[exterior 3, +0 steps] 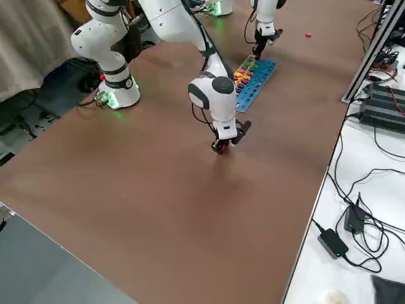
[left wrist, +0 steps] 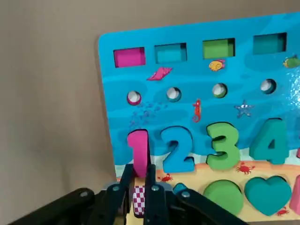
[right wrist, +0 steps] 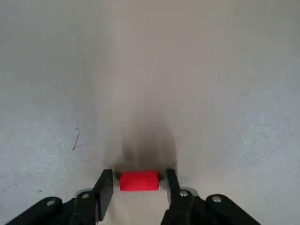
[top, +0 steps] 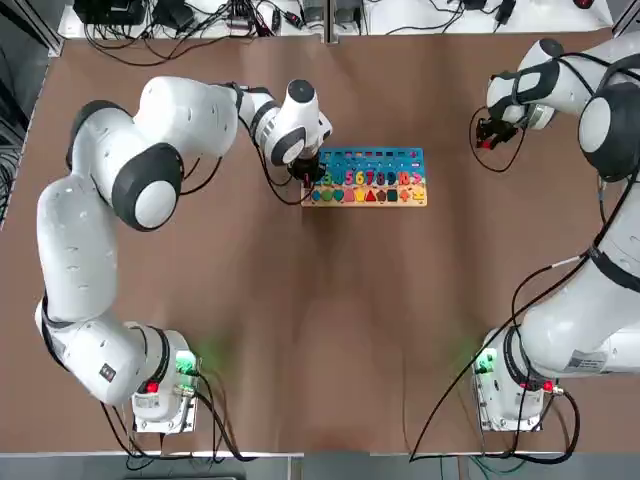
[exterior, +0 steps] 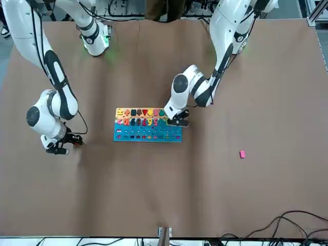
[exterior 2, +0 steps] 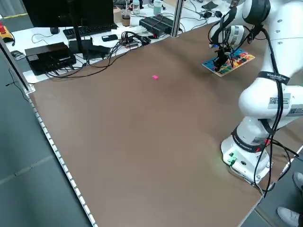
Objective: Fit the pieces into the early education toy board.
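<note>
Top view: the left gripper (top: 306, 176) stands at the board (top: 385, 160)'s left end; the right gripper (top: 487, 135) is well apart.

Left wrist view: the narrowed fingers (left wrist: 115, 199) pinch the pink piece (left wrist: 138, 154), its long axis running straight away from the hand.

Right wrist view: the red piece (right wrist: 139, 181) lies crosswise between parted fingers (right wrist: 104, 192), not yet clamped.

Desk (top: 300, 320): brown surface. Lying on it: early education toy board (top: 372, 176), far centre; one loose pink piece (exterior: 242, 154), well apart from the board; both arm bases.
</note>
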